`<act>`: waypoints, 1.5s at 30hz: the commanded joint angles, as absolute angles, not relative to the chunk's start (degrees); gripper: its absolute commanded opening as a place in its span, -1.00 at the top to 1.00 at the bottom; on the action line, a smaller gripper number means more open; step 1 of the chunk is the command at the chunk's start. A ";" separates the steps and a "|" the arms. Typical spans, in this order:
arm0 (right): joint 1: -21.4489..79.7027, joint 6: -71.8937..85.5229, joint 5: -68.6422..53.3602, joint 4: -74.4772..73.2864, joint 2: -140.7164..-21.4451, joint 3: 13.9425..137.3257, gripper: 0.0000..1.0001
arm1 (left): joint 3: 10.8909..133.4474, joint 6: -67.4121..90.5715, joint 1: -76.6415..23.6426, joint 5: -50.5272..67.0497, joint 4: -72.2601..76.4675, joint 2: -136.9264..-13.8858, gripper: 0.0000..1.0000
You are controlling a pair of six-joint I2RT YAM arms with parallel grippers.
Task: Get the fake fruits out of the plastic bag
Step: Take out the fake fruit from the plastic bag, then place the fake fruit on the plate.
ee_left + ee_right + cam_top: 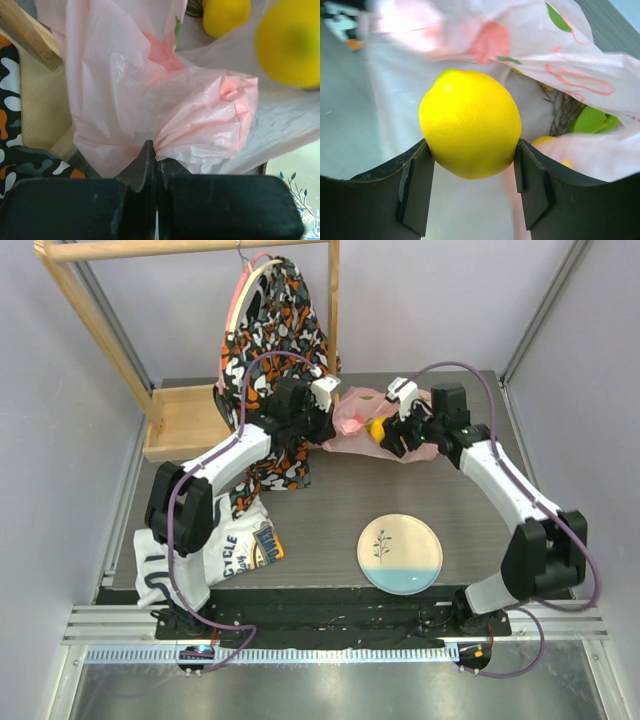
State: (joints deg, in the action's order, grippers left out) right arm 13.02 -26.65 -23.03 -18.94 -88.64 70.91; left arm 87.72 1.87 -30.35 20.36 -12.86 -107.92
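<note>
The right end effector (472, 172) holds a smooth, finely dimpled yellow lemon (470, 122) between its two black fingers, set at a middling width, one pad on each side of the fruit. The left end effector (156, 161) is closed tight, pinching a crinkled fold of the thin, translucent pink plastic bag (150, 90). Inside the bag's mouth lie a second lemon (545, 142), a glossy green piece (590, 120) and what may be a brownish grape stem, though it is blurred. Both arms reach forward and bend inward over the bag, which sits at the middle of the tabletop's (320, 510) far edge. A round cream-and-blue plate (400, 553) lies near the near edge, well apart, with bare surface between. A patterned garment (275, 320) hangs at the far left corner.
</note>
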 commanded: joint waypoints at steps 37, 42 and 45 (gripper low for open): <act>31.29 -56.07 -19.51 -45.97 -86.48 58.36 0.30 | 90.00 8.09 -30.50 21.44 -8.88 -105.56 0.90; 31.29 -54.94 -19.07 -43.77 -87.28 58.45 -0.16 | 90.00 7.56 -30.50 21.53 -9.05 -105.29 0.90; 31.29 -54.67 -20.65 -46.74 -87.71 59.06 -0.75 | 89.65 7.91 -30.41 21.71 -8.79 -105.12 0.90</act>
State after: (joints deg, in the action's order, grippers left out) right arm 31.00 -55.61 -19.38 -46.35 -87.70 58.19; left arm 89.17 7.55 -30.35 20.69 -11.40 -108.95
